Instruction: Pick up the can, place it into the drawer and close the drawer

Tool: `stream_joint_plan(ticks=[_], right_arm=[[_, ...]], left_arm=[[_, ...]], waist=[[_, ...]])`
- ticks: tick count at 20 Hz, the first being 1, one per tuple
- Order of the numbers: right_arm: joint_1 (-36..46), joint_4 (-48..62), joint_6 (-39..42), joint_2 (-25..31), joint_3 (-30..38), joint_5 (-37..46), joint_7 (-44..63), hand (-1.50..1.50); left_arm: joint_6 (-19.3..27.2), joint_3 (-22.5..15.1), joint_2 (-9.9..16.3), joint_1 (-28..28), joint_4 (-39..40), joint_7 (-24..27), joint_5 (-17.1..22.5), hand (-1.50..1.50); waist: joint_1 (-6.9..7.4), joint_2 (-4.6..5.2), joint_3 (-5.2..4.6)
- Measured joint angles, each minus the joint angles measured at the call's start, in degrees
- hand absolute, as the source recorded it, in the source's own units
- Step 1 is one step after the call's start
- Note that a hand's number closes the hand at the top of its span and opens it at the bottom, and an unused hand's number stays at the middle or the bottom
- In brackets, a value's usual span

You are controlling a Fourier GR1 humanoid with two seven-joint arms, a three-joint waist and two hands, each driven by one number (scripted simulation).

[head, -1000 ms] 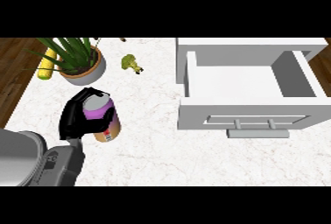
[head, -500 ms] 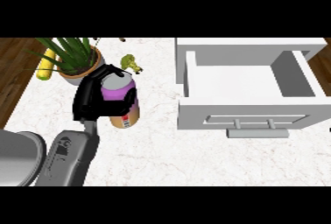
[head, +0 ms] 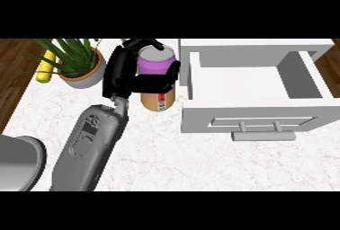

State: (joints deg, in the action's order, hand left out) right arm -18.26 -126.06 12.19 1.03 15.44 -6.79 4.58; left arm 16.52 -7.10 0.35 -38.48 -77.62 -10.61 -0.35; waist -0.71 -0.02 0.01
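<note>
Left hand (head: 126,74) has its fingers curled round the can (head: 157,81), lifted just beside the open drawer (head: 256,114). Dropping it in and shutting the drawer are left.

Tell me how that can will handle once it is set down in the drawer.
The can looks rigid, so the left hand curled round it probably won't dent it. Tall and narrow, it may tip if released tilted. Being round, it would likely roll inside the drawer when that is pushed shut.
</note>
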Motion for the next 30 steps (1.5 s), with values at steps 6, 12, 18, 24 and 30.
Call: stream_joint_plan(ticks=[6, 12, 18, 24, 30], right_arm=[[0.4, 0.6, 0.5, 0.2, 0.9, -0.2, -0.4, -1.50], [2.1, -0.2, 0.0, 0.4, 0.4, -0.1, 1.8, -1.50], [2.3, 0.0, -0.1, 0.5, 0.9, -0.2, 2.3, -1.50], [2.9, 0.8, 0.1, 0.1, 0.2, 0.5, 1.7, -1.50], [4.9, 0.9, -0.1, 1.2, 0.4, 0.1, 3.1, -1.50]], left_arm=[[4.2, -1.6, -0.3, -11.6, 4.2, -5.3, 0.2, 1.50], [8.9, -3.2, -0.3, -22.1, 14.8, -4.1, 3.6, 1.50], [11.8, -4.9, -0.3, -30.8, 22.4, -5.5, 6.2, 1.50], [13.4, -5.8, -0.3, -38.6, 32.2, -3.7, 10.4, 1.50], [15.7, -9.9, -0.4, -42.9, 39.7, -0.3, 15.9, 1.50]], waist=[[-0.17, 0.03, 0.02], [-0.68, 0.18, 0.01], [-0.87, 0.19, 0.04], [-1.55, 0.37, 0.04], [-2.46, 0.61, 0.07]])
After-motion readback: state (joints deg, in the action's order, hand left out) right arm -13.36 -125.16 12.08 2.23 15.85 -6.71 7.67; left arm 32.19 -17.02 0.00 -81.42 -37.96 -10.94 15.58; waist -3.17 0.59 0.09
